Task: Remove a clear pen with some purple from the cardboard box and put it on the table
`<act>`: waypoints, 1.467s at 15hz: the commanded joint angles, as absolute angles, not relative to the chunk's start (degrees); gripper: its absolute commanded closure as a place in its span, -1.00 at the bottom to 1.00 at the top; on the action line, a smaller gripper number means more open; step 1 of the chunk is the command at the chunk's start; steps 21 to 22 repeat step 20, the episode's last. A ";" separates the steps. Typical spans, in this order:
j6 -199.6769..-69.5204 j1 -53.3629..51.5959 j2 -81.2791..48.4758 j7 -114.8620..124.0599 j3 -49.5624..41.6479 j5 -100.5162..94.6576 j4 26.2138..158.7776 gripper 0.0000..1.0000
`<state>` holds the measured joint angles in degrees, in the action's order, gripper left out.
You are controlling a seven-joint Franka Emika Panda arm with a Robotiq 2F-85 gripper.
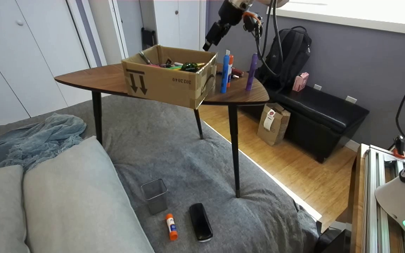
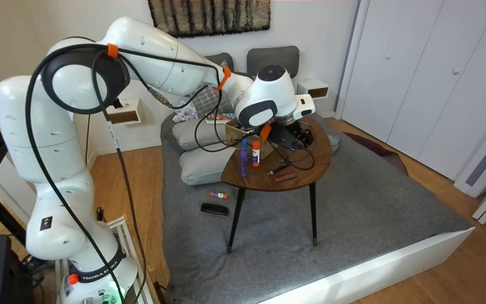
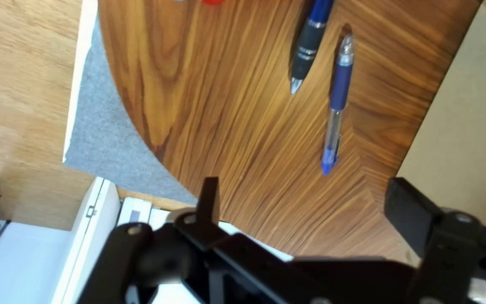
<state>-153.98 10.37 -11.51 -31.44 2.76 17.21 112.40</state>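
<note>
The cardboard box (image 1: 164,86) stands on the wooden table (image 1: 86,79) with several pens and small items inside. The box (image 2: 233,134) and table (image 2: 319,156) also show in an exterior view, the box partly behind the arm. In the wrist view a clear pen with a purple-blue grip and end (image 3: 341,86) lies flat on the table (image 3: 234,139), beside the box's side (image 3: 458,126). My gripper (image 3: 305,185) is open and empty above the table, the pen's blue end ahead between its fingers. In an exterior view the gripper (image 1: 207,45) is past the box's far corner.
A dark blue pen (image 3: 308,46) lies beside the clear pen. A blue marker (image 1: 225,73), an orange-capped glue stick (image 1: 230,66) and a purple marker (image 1: 251,72) stand upright near the table's edge. A red item (image 2: 286,176) lies there too. Cables hang from the arm.
</note>
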 commanded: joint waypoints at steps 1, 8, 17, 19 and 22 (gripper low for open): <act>-150.66 9.32 -3.61 -25.17 0.44 13.28 116.10 -1.00; -126.73 4.92 11.69 -9.64 0.71 8.83 117.94 -1.00; -108.82 2.10 16.60 0.56 0.98 3.31 115.03 -1.00; -108.82 2.11 16.44 0.60 0.95 3.28 115.08 -1.00; -108.82 2.11 16.40 0.61 0.95 3.26 115.09 -1.00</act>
